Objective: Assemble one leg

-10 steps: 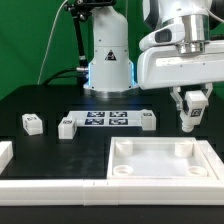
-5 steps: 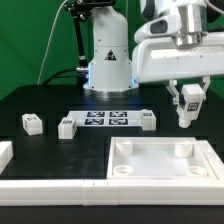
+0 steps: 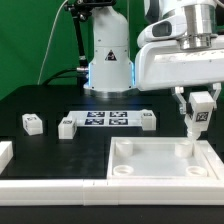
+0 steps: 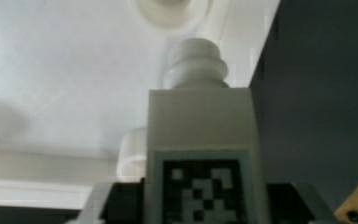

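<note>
White leg (image 3: 194,128) pinched between the gripper (image 3: 198,110) fingers, tag face outward, at 3 o'clock in the exterior view. Threaded tip hangs low over the panel (image 3: 130,172) near its 1 o'clock corner. Wrist view: tip sits just short of the corner hole (image 4: 167,8), not entered. Judgement: pickup and carry done; alignment, insertion and screwing-in remain.

Up close, the tag (image 4: 204,190) on the leg (image 4: 201,130) is a blur, and the picture's edge slices it off. Under the gripper (image 3: 200,108), the leg's tip meets the panel (image 3: 150,146): seated or just above it, can't tell. Above the gripper, the arm (image 3: 180,60) runs out of frame.
</note>
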Controlling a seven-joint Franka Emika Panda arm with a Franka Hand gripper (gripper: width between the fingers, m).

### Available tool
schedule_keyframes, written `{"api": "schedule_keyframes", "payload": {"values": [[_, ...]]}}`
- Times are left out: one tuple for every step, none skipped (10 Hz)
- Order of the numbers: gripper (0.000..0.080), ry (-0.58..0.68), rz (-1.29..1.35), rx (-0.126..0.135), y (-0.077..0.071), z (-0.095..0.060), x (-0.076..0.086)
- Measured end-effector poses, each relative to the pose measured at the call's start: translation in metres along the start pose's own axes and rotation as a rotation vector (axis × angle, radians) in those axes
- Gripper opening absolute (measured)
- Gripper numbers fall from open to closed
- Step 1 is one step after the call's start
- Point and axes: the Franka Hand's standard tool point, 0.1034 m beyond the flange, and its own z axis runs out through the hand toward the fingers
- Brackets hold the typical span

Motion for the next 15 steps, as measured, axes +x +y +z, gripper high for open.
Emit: {"api": "schedule_keyframes", "payload": {"values": [[0.0291,0.013,-0.001,0.002,-0.002,0.001,0.012],[0.0291,0.010,-0.002,0.001,-0.001,0.002,0.009],[0.0291,0.007,-0.002,0.001,-0.001,0.003,0.007],[0.0291,0.007,-0.002,0.001,-0.001,0.003,0.007],[0.0291,0.007,-0.002,0.001,-0.001,0.003,0.007],[0.0291,0.006,-0.002,0.001,-0.001,0.003,0.007],[0.0291,0.007,-0.008,0.000,0.000,0.004,0.007],[0.0291,0.012,-0.042,-0.005,0.008,0.006,0.013],[0.0291,0.021,-0.041,-0.009,0.016,0.008,0.023],[0.0291,0.032,-0.052,-0.012,0.022,0.010,0.037],[0.0291,0.023,-0.078,-0.013,0.031,0.011,0.047],[0.0291,0.054,-0.071,-0.022,0.038,0.011,0.055],[0.0291,0.046,-0.066,-0.024,0.041,0.015,0.053],[0.0291,0.047,-0.066,-0.023,0.041,0.015,0.053],[0.0291,0.149,-0.080,-0.049,0.046,0.012,0.061]]}}
